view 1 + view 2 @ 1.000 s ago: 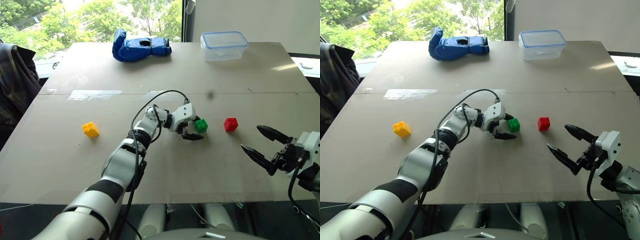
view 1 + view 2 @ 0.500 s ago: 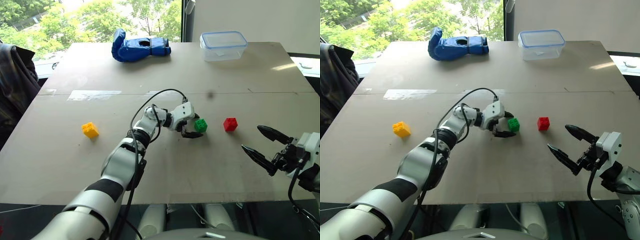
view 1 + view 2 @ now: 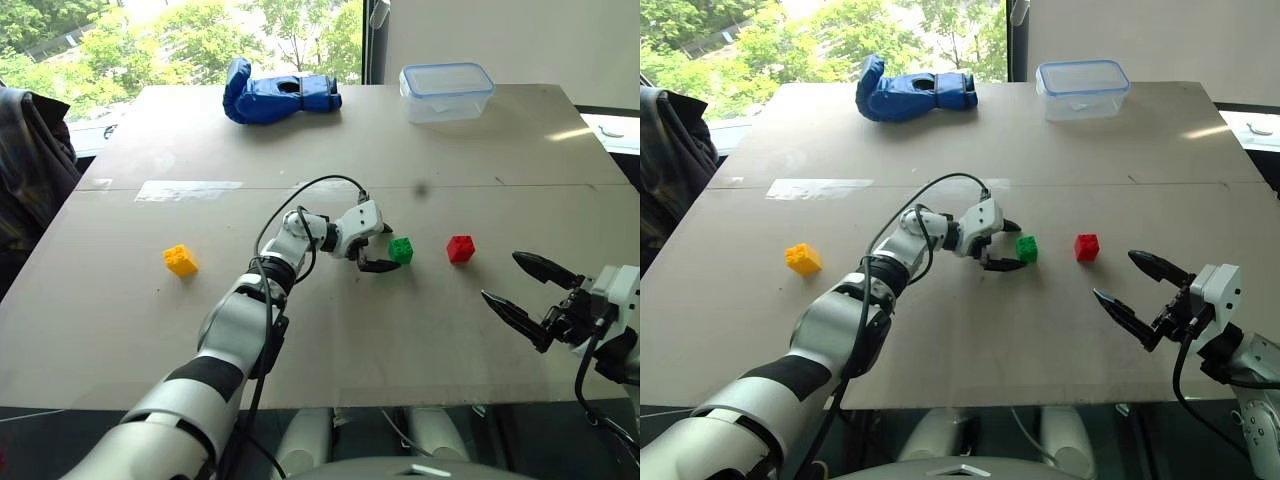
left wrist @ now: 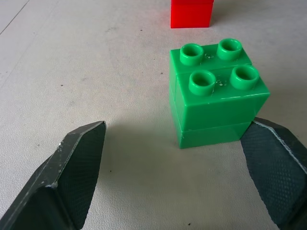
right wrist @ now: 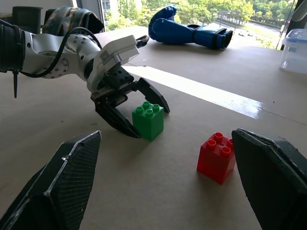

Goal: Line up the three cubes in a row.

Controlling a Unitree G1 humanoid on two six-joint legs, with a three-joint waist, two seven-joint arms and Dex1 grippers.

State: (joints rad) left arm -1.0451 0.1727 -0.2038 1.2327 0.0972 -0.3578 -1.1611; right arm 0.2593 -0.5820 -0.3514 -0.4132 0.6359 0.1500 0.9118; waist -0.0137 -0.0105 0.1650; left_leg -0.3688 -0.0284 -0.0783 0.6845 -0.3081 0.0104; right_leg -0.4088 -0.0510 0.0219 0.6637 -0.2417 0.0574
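The left gripper (image 3: 381,250) has pulled back a little from the green brick (image 3: 401,249) compared with 1 second ago. Before, its fingers reached along both sides of the brick; now only their tips stand next to it. In the left wrist view the 2 fingers are wide apart, the brick stands free on the table (image 3: 300,330), close to 1 finger, and I cannot tell if that finger touches it. The brick is not clamped, and it sits in the same place as before.

In my judgement, the green brick is released here, just beside the red brick (image 3: 461,248), with a small gap between them. These 2 already make the start of a row in the middle of the table. The yellow brick (image 3: 181,260) lies well apart, far toward the robot's left, so it is probably the 1 that must be brought over.

The right gripper (image 3: 532,293) hangs over the near right edge of the table with its fingers spread, holding nothing, and it has not moved.
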